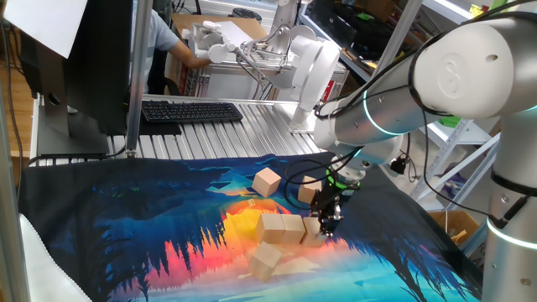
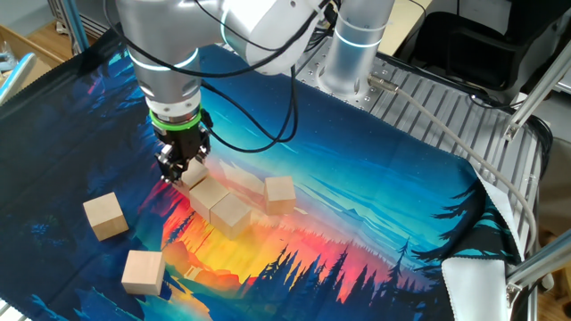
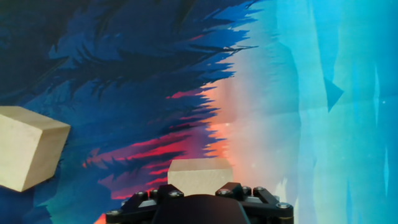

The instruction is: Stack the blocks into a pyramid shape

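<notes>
Gripper point(image 2: 177, 171) points straight down at one end of a short row of wooden blocks on the printed cloth point(image 2: 375, 205), its dark fingers low on the end block point(image 2: 194, 176). The jaws stand partly apart on either side of this cube, but whether they press its faces or only flank it I cannot tell. In the hand view the same cube point(image 3: 200, 175) shows just ahead of the black housing, resting on the orange and red band of the print.

Next to the end block sit a second block point(image 2: 210, 193) and a third block point(image 2: 231, 213), touching one another in a slanted line. All three lie flat on the cloth, none on top of another. A fourth block point(image 2: 279, 193) stands just beside the row on its far side, apart from it. Two more are well apart from the row: a fifth block point(image 2: 105, 216) on the dark blue area, and a sixth block point(image 2: 144, 271) near the lower edge of the cloth.

From the one fixed view the gripper point(image 1: 325, 222) hides part of the end cube, with the row point(image 1: 283, 227) extending leftward from it.
</notes>
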Robot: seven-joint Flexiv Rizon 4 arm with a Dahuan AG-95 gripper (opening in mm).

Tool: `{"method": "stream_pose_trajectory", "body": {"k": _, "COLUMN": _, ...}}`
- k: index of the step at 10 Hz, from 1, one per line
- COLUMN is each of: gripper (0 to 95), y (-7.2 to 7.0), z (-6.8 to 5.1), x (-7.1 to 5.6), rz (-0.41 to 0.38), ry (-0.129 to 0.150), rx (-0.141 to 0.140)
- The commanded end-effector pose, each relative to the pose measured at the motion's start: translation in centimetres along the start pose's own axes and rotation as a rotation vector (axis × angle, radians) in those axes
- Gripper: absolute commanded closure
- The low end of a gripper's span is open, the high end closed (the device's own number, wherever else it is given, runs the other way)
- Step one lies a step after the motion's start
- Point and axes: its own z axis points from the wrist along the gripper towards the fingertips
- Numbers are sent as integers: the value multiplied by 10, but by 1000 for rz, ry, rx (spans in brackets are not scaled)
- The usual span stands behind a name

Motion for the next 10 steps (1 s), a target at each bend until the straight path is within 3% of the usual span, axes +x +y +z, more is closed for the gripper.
{"method": "stream_pose_trajectory", "body": {"k": 1, "gripper": 950, "y": 2, "z": -4, "x": 2, "rz": 6, "ry": -4, "rx": 5}}
{"method": "stream_pose_trajectory", "body": {"k": 10, "gripper": 950, "y": 6, "z": -1, "x": 4, "rz": -4, "ry": -1, "rx": 5}}
